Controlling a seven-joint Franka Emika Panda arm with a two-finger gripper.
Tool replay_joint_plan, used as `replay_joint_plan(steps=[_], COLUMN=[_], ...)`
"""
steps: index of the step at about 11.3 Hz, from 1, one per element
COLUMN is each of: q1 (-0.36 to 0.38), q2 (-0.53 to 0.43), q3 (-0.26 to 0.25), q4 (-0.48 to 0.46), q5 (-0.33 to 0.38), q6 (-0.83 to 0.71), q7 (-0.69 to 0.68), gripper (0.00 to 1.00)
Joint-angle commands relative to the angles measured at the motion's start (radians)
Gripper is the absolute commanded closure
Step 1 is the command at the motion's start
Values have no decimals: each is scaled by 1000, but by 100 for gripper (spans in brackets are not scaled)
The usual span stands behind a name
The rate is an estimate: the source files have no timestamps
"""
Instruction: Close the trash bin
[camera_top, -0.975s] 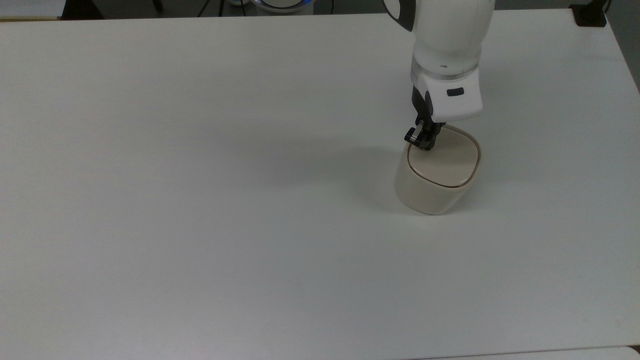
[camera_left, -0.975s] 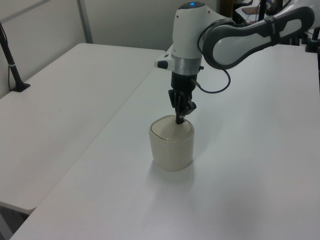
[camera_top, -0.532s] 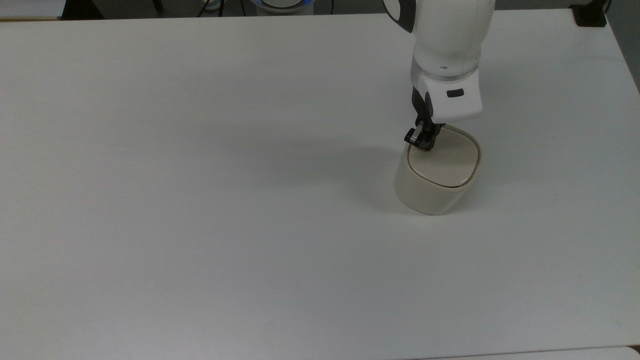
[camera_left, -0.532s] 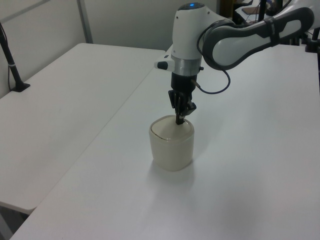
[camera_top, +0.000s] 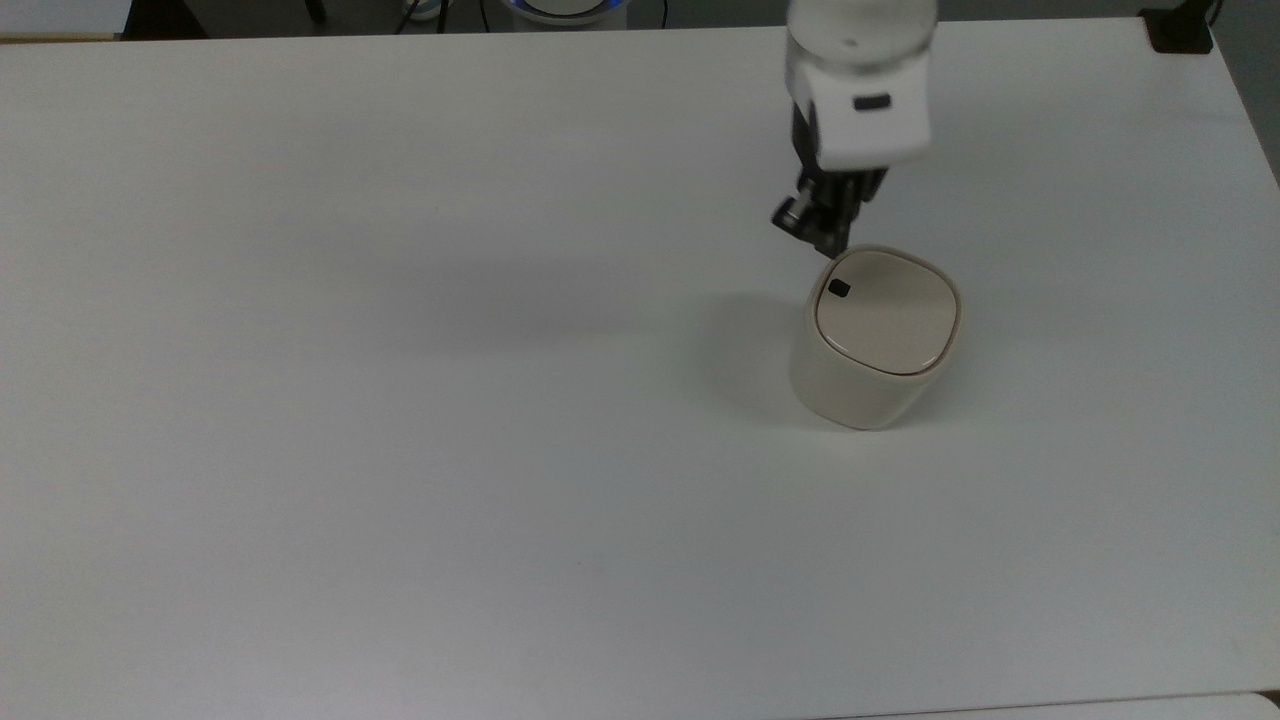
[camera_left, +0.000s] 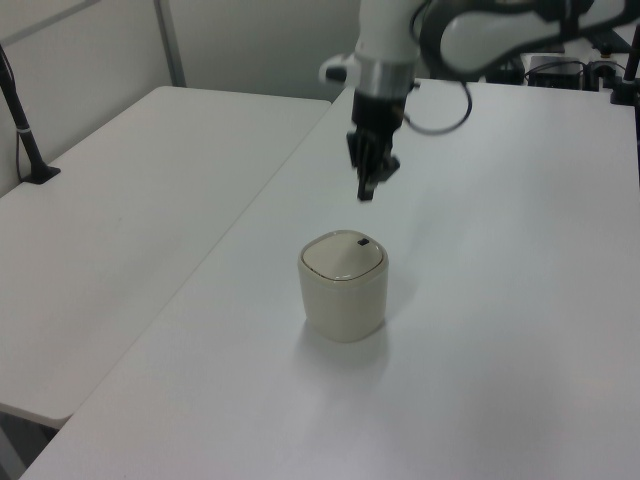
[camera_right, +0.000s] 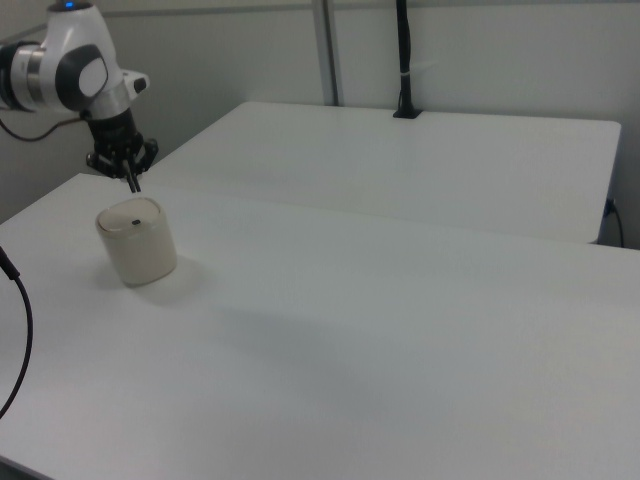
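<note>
Trash bin (camera_top: 875, 340) upright at table's (camera_top: 400, 400) 3 o'clock in the top view, lid flat; gripper (camera_top: 815, 235) above its 11 o'clock corner, jaws pinched together, empty; best lifted straight clear.

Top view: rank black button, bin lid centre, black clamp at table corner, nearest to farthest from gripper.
From the gripper:
1. Black button, lid corner just below the fingertips.
2. Lid centre of the trash bin, lower right.
3. Black clamp, the top view's upper-right table corner.
</note>
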Motion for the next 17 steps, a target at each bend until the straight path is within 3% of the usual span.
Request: replay_joint_plan(steps=[1,2,3,4,7,9,10,12,17], q1=[-65,-100,-138,-166,-293,-356,-378,-378,-367], q2=[-93,-117,-145,-162,-176,-173,-174,-176,-182], q3=[-8,-18,-34,-43,-57,-57,-57,-55,-46], q4=[-27,-27,-27,-29,-30,-30,-30,-27,5], q5=[-6,-7,-9,-18,-35,-39,-76,-191,-185], q6=[-126,-182,-230,-262,-330,-329,-332,-332,-324], q7=[124,159,172,164,246,441,553,728,724], gripper=[80,72,24,0,0,0,0,0,0])
